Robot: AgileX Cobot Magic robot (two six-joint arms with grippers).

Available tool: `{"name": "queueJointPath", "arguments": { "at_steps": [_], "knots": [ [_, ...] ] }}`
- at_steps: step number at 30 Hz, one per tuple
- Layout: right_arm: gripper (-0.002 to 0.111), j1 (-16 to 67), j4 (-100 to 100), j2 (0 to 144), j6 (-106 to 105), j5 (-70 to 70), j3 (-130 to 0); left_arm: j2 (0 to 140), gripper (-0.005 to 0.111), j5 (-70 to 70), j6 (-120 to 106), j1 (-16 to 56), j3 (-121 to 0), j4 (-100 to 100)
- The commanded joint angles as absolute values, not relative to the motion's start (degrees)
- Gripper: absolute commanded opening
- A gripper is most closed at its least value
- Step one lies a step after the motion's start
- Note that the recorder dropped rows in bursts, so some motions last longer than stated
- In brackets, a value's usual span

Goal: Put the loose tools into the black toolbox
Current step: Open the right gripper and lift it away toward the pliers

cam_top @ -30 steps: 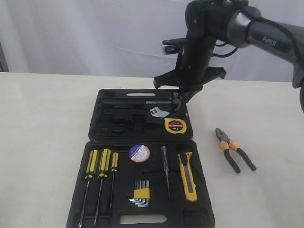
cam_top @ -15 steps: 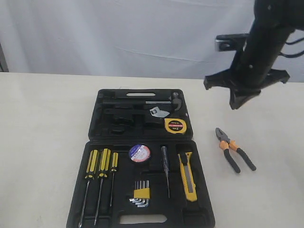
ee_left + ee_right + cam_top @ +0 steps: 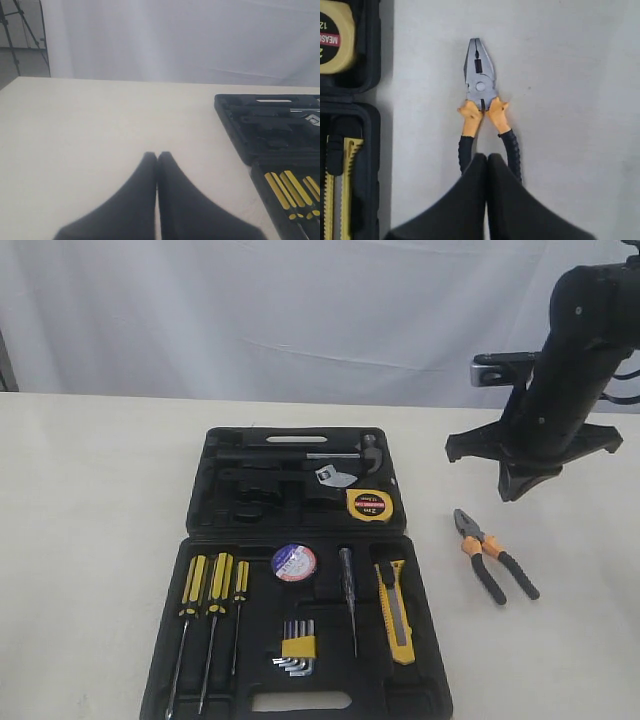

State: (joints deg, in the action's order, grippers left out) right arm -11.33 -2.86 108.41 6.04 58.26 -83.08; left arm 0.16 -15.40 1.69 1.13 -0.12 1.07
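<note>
The black toolbox (image 3: 200, 540) lies open in the middle of the table. In it sit the yellow tape measure (image 3: 368, 504), the dark tape roll (image 3: 294, 562) with its white-blue label, and the yellow-black utility knife (image 3: 395, 610). The orange-black pliers (image 3: 492, 553) lie loose on the table to the right of the case. My right gripper (image 3: 515, 490) hangs shut and empty in the air above the pliers (image 3: 482, 107); its fingertips (image 3: 487, 157) point down over the handles. My left gripper (image 3: 157, 155) is shut over bare table, left of the toolbox (image 3: 235, 130).
Yellow-handled screwdrivers (image 3: 210, 590), a hex key set (image 3: 296, 648), a thin tester (image 3: 348, 600) and a hammer (image 3: 340, 455) rest in the case. A white curtain backs the table. Bare tabletop lies left of the case and right of the pliers.
My right arm has swung from over the case's far half to the right, and now hangs above the pliers. The tools have not moved.
</note>
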Motion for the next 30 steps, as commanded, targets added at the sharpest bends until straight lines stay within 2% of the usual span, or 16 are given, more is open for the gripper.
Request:
{"name": "queueJointPath", "arguments": {
  "at_steps": [1, 12, 19, 30],
  "knots": [
    [0.000, -11.7, -3.0, 108.1, 5.8, 60.5, -83.1, 0.0, 0.000, -15.4, 1.7, 1.2, 0.0, 1.2],
    [-0.001, -11.6, -2.9, 97.7, 4.7, 63.1, -80.1, 0.0, 0.000, -15.4, 1.7, 1.2, 0.0, 1.2],
    [-0.001, -11.6, -2.7, 95.3, 4.8, 69.6, -79.9, 0.0, 0.000, -15.4, 1.7, 1.2, 0.0, 1.2],
    [-0.001, -11.6, -2.7, 92.2, 5.3, 70.0, -79.9, 0.0, 0.000, -15.4, 1.7, 1.2, 0.0, 1.2]
  ]
}}
